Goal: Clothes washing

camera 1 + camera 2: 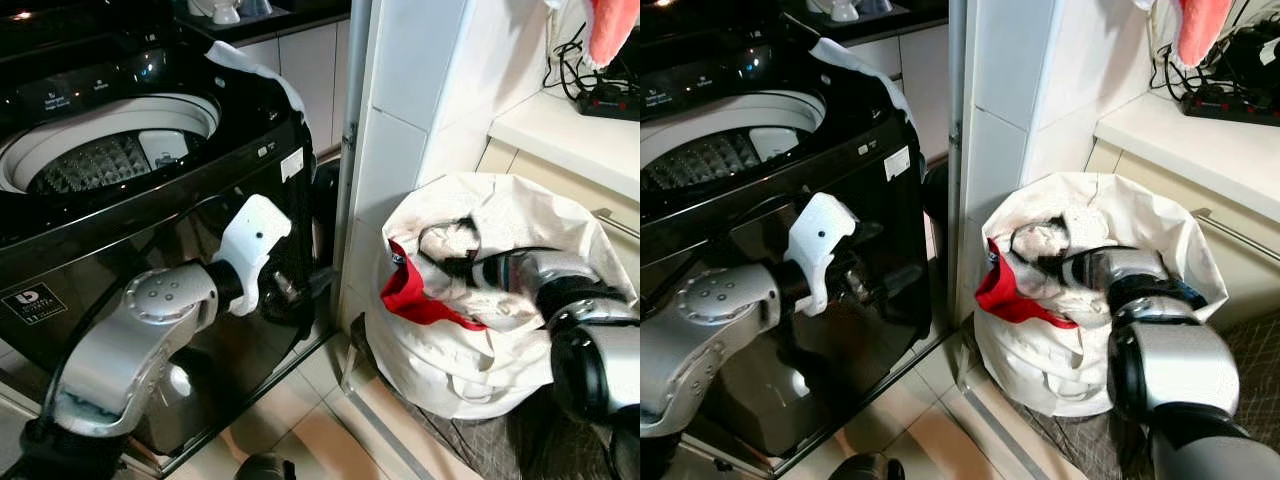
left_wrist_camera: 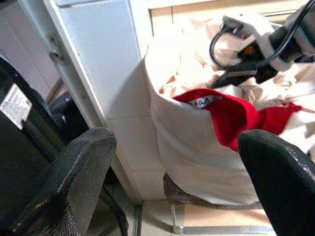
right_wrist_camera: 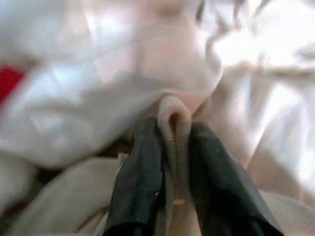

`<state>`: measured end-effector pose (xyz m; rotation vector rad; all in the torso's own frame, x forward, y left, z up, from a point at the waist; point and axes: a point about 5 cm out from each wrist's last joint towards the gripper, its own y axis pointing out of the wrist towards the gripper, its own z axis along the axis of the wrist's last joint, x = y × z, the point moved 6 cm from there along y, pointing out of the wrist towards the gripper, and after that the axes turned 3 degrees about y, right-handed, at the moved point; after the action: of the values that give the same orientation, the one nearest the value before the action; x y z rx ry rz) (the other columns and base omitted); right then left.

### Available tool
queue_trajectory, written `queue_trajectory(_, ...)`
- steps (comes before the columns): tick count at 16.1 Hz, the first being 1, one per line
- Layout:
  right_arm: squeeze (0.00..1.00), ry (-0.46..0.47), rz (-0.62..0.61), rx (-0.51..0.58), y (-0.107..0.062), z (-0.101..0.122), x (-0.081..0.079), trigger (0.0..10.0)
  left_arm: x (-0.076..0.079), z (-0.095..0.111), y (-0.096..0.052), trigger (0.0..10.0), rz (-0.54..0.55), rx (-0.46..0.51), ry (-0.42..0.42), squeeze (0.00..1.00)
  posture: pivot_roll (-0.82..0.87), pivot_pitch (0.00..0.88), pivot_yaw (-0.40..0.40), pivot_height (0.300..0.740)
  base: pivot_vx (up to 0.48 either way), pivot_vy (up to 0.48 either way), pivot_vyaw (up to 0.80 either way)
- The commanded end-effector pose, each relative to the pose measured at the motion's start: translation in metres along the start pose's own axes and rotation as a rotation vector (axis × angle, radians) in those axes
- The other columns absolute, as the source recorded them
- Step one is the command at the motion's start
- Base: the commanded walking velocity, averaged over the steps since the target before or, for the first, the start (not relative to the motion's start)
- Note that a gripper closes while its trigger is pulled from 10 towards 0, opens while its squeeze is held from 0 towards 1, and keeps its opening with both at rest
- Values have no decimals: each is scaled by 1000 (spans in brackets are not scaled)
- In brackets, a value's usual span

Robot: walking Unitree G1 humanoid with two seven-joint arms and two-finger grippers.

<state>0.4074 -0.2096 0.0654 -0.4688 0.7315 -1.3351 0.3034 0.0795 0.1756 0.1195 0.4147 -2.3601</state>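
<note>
A white laundry bag (image 1: 450, 370) stands on a dark patterned surface to the right of a black top-loading washing machine (image 1: 60, 260), whose drum (image 1: 100, 160) is uncovered. A red garment (image 1: 405, 295) hangs over the bag's near rim among white clothes. My right gripper (image 3: 174, 128) reaches into the bag and is shut on a fold of white cloth (image 3: 174, 110). My left gripper (image 2: 177, 142) hangs in front of the machine's front panel, open with nothing between its fingers (image 2: 83, 157), facing the bag.
A white tiled pillar (image 1: 400, 130) stands between the machine and the bag. A white counter (image 1: 560, 130) at the right carries a power strip (image 1: 605, 100), and a pink cloth (image 1: 610, 25) hangs above it. A metal floor track (image 1: 385, 430) runs past the bag.
</note>
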Motion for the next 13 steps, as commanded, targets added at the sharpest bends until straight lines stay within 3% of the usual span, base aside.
queue_trajectory(1, 0, 14, 9, 80, -8, 28, -3, 0, -6, 3, 2, 10000, 26, 12, 8, 0, 156, 0, 15, 740, 0, 0, 0)
queue_trajectory(4, 0, 106, 95, 336, -43, 113, -24, 0, -29, 7, 15, 10000, 137, 61, -18, 0, 86, 0, 62, 740, 0, 0, 0)
queue_trajectory(5, 0, 110, 106, 355, -48, 121, -26, 0, -32, 10, 16, 10000, 146, 77, -18, 0, 74, 0, 68, 740, 0, 0, 0)
queue_trajectory(8, 0, 104, 248, 478, -93, 174, -55, 0, -40, 53, 27, 10000, 172, 248, 6, 0, 41, 0, 65, 740, 0, 0, 0)
queue_trajectory(9, 0, 130, 319, 519, -111, 190, -67, 0, -37, 70, 30, 10000, 148, 317, -11, 0, 38, 0, 56, 740, 0, 0, 0)
queue_trajectory(10, 0, 226, 528, 560, -147, 214, -99, 0, -26, 104, 39, 10000, 94, 459, -31, 0, 37, 0, 41, 740, 0, 0, 0)
queue_trajectory(11, 0, 248, 571, 559, -154, 216, -104, 0, -24, 109, 41, 10000, 79, 481, -45, 0, 34, 0, 36, 740, 0, 0, 0)
queue_trajectory(12, 0, 268, 670, 532, -165, 218, -122, 0, -18, 119, 46, 10000, 58, 520, -59, 1000, 24, 0, 34, 740, 0, 0, 0)
queue_trajectory(13, 0, 248, 751, 504, -175, 214, -139, 0, -9, 121, 54, 10000, 24, 519, -24, 1000, 16, 0, 31, 740, 0, 0, 0)
